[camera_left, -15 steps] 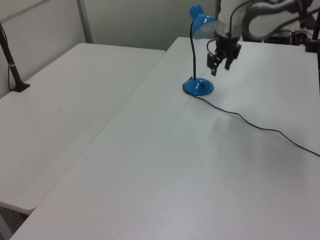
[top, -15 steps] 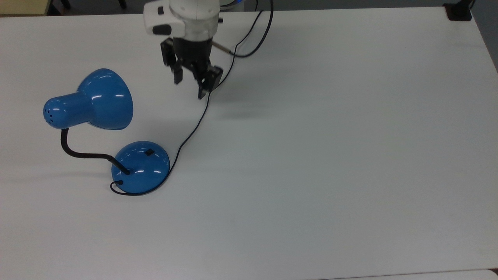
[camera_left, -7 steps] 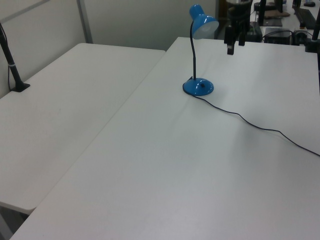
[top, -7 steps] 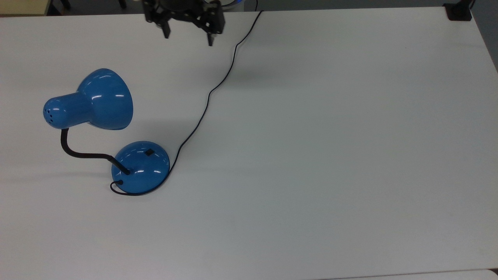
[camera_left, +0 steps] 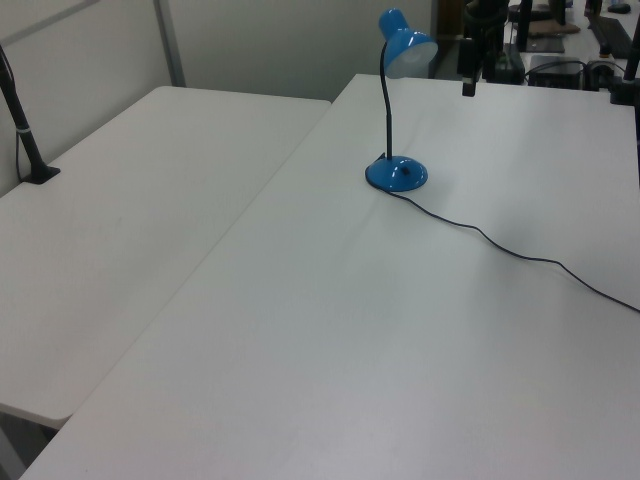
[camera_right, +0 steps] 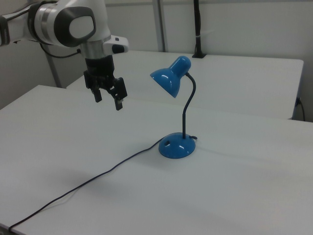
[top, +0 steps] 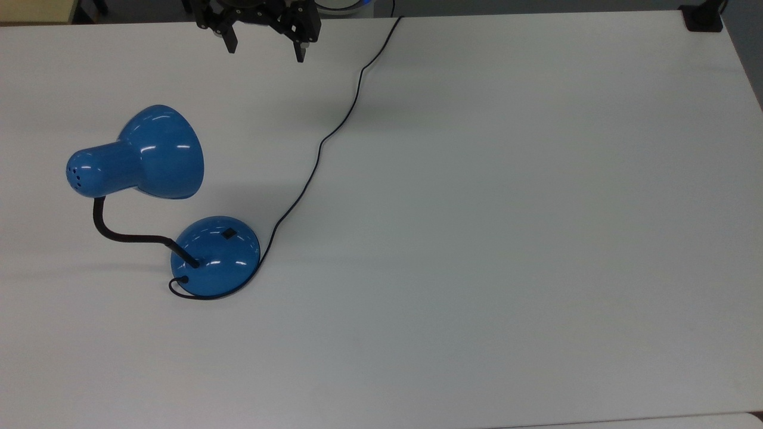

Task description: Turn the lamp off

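1. Blue, glossy desk lamp (top: 156,196) with a bell-shaped shade, black bendy neck and round domed base stands upright on the white table (top: 506,238), well apart from the jaws and below them; in the right view it sits off to the jaws' right.

2. Black two-finger gripper (top: 263,40) on the white arm hangs in the air near the table's far edge. Jaws stand apart, nothing between them.

3. Small black switch (top: 229,233) sits on the dome of the base (top: 216,256), on the side facing the jaws in the top view. Nothing touches it; the gripper is high and well clear of it.

4. Thin black cord (top: 334,128) runs from the back of the base, loops around its rim, then trails across the table and passes just beside the jaws, on the top view's right of them.

5. Shade (camera_right: 167,79) shows no glow on the table beneath it in any view, so I judge the lamp is likely dark already; I cannot read the switch position itself.

6. Progress, as a judgement: with the lamp apparently unlit and the gripper lifted away with empty jaws, the task looks done or nearly so. If the switch is in fact not pressed, the whole approach is left: descend to the base and press the switch with one fingertip.
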Controlling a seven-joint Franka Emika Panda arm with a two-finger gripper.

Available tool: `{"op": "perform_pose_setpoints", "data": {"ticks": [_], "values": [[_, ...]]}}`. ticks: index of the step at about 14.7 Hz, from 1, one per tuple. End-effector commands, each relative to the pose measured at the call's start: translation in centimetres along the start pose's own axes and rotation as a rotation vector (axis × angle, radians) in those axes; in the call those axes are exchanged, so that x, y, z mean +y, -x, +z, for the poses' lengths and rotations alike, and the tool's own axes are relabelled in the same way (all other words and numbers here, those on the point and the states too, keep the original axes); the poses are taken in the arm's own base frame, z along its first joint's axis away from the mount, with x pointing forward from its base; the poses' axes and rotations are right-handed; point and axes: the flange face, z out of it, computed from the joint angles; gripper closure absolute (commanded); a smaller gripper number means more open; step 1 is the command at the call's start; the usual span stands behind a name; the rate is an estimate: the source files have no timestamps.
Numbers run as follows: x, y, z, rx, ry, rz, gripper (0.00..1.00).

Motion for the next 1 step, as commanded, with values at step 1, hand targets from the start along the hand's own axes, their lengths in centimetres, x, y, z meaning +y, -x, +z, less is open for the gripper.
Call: {"op": "perform_pose_setpoints", "data": {"ticks": [1], "values": [[0.25, 0.38, -1.29, -0.013, -0.021, -0.007, 0.0]]}}
